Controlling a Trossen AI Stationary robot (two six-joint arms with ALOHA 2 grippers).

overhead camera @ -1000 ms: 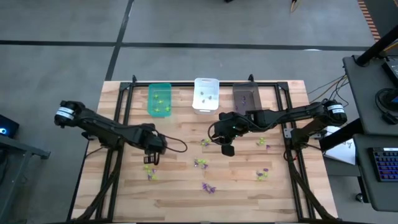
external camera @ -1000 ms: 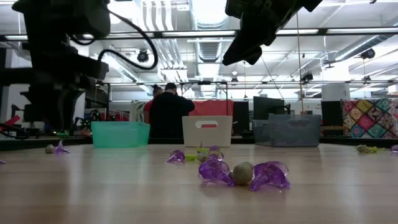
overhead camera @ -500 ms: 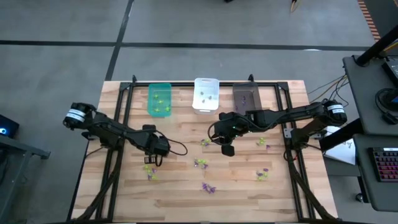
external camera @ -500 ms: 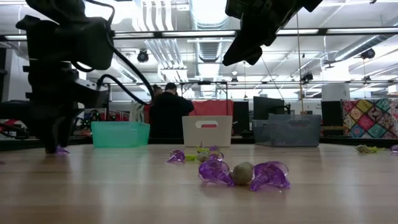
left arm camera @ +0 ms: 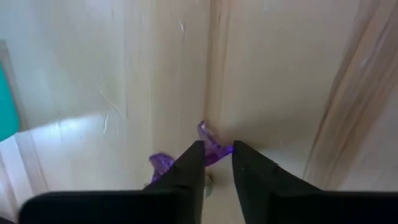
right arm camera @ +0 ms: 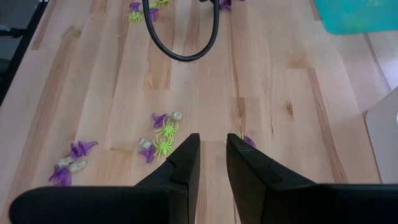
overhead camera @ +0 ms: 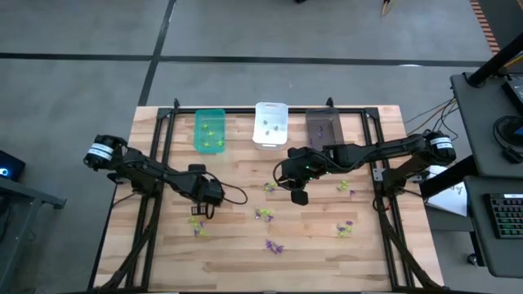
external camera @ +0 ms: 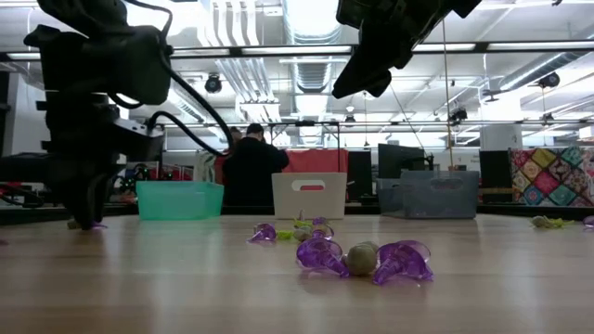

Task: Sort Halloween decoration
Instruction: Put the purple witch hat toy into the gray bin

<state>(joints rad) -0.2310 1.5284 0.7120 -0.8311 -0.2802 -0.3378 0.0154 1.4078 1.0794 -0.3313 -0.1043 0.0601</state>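
Over the last second the left arm had lowered a little, so that the left gripper (overhead camera: 197,211) came down from just above the table to the wooden tabletop (overhead camera: 310,237); the right arm had not moved at all.

In the left wrist view the two dark fingers (left arm camera: 186,168) stood close together on either side of a small purple spiky plastic trinket (left arm camera: 211,148), pinching it between their tips while it still lay on the boards; a second bit of purple plastic (left arm camera: 160,163) lay just beside the fingers. The low view showed the same gripper (external camera: 85,219) with its tips down at the table surface.

The right gripper (overhead camera: 299,197) hung above the middle of the table, holding nothing, its fingers (right arm camera: 185,163) parallel with only a narrow gap between them. Below it lay a loose cluster of yellow-green and purple trinkets (right arm camera: 161,137).

The rest of the decorations were scattered over the table: a pair under the left gripper (overhead camera: 196,226), one group near the centre (overhead camera: 263,215), another toward the front (overhead camera: 274,246) and some on the right (overhead camera: 346,229). Along the far edge stood three rectangular plastic bins in a row: a green one (overhead camera: 209,131) with yellow-green pieces in it, a white one (overhead camera: 270,124) and a dark grey one (overhead camera: 324,126). In the low view a person in dark clothing (external camera: 251,171) stood in the room behind the table.
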